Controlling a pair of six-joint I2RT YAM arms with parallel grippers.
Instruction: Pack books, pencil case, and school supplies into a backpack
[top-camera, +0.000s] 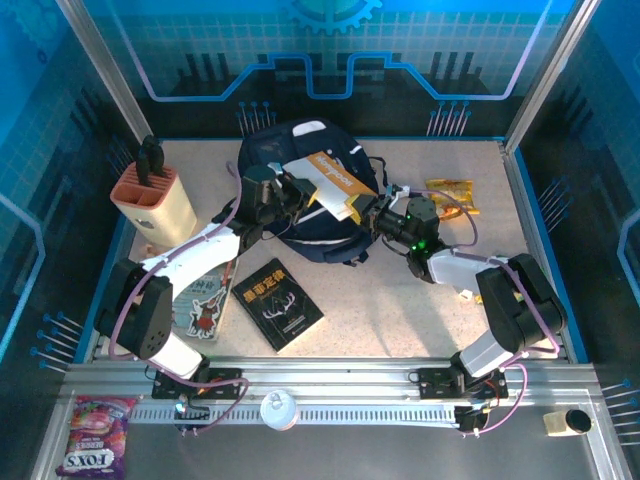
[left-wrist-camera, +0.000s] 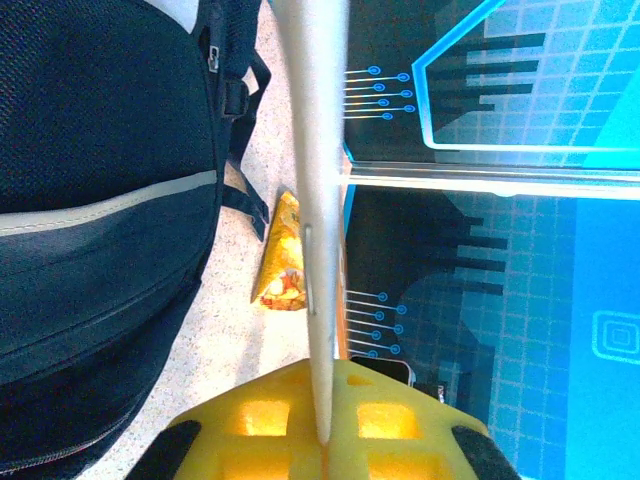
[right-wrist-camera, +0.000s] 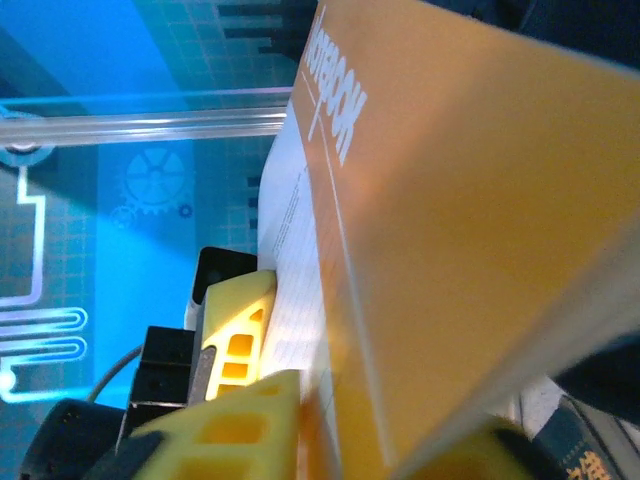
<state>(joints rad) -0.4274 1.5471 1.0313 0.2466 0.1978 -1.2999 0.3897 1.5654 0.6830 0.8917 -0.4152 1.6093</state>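
The dark navy backpack (top-camera: 300, 225) lies at the back middle of the table, and its striped fabric (left-wrist-camera: 90, 200) shows in the left wrist view. A slim orange-and-white notebook hangs above it, held from both sides. My left gripper (top-camera: 291, 195) is shut on the notebook's thin white edge (left-wrist-camera: 318, 200), which runs between its yellow fingers (left-wrist-camera: 260, 425). My right gripper (top-camera: 368, 212) is shut on the notebook's other side, its orange face (right-wrist-camera: 480, 250) close to the camera. The black book (top-camera: 277, 303) and the cartoon-covered book (top-camera: 205, 305) lie flat in front. The pencil case is out of view.
A peach knife block (top-camera: 155, 205) stands at the back left. A yellow-orange snack bag (top-camera: 452, 192) lies at the right of the backpack, also (left-wrist-camera: 282, 265) beside a strap. Glass walls ring the table. A candy bag (top-camera: 95, 435) and a tape roll (top-camera: 278, 408) sit on the front rail.
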